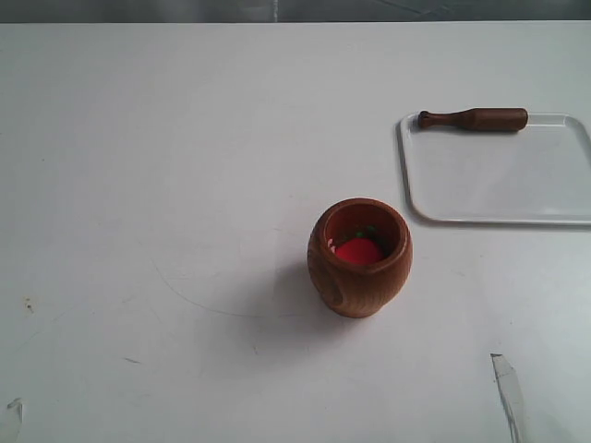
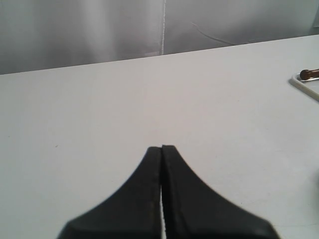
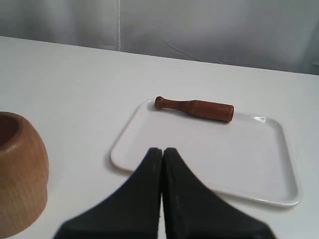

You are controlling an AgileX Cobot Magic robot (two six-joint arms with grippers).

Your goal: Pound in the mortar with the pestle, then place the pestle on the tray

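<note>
Left gripper (image 2: 162,149): fingers are pressed together with nothing between them, and bare white table (image 1: 138,185) is seen beneath it. Neither gripper is caught by the exterior view.

Left half of the table: a few faint scuffs and a small pale scrap (image 1: 11,413) at the near edge are noted.

Centre: the mortar (image 1: 360,293) is found upright on the table, clear of the tray and standing nearer than the tray's near left corner. A red object (image 1: 358,250) with a touch of green on it is seen inside – what it is cannot be told.

Right: the tray (image 1: 499,180) lies flat on the table. The pestle (image 1: 473,119) is laid on the tray along its far rim, knob end at the far left corner and thick end pointing right. Whether the knob rests on the rim itself cannot be told. The rest of the tray is bare. A pale strip (image 1: 510,392) is stuck to the table at the near right.

Right gripper (image 3: 162,150): fingers are closed against each other and nothing is held. It is poised short of the tray's near rim – apart from the pestle.
</note>
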